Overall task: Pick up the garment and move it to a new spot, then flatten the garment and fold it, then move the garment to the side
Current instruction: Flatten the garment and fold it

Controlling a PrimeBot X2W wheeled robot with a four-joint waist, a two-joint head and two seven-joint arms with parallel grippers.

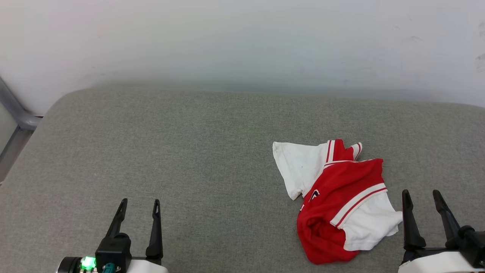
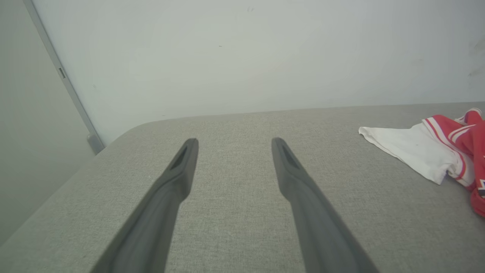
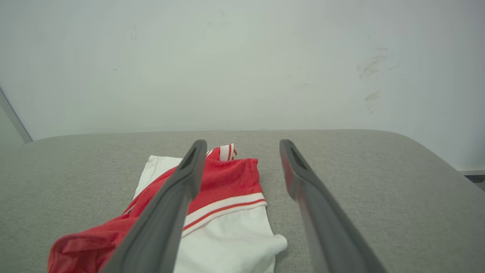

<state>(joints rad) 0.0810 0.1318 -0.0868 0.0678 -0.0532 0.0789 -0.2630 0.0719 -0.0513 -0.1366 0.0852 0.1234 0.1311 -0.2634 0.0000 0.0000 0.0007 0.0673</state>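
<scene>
- The garment (image 1: pixel 341 189), a red jersey T-shirt with white short sleeves, is lying crumpled on the right, near part of the upholstered surface (image 1: pixel 170 151). It is bunching into an uneven heap and is not spread flat.
- One white sleeve is fanning out toward the far left of the heap. The other is trailing to the near right, edged by a red-and-white striped band.
- A striped collar edge is poking up at the heap's far side, and a fragment of black, white-outlined print is showing on the red cloth.
- The upholstered surface is showing a grey, coarse woven fabric with rounded corners, and it is sitting against a plain pale wall (image 1: pixel 242 38).
- The left tool (image 1: pixel 140 201) is hovering over bare fabric at the near left, well apart from the garment. Its two long, dark, tapering fingers are spreading wide with nothing between them.
- The right tool (image 1: pixel 421 192) is hanging just beside the garment's near right sleeve, with its fingers likewise parted and gripping nothing.
- In the right wrist view the garment (image 3: pixel 231 174) is lying partly behind one finger of the right tool (image 3: pixel 243 142).
</scene>
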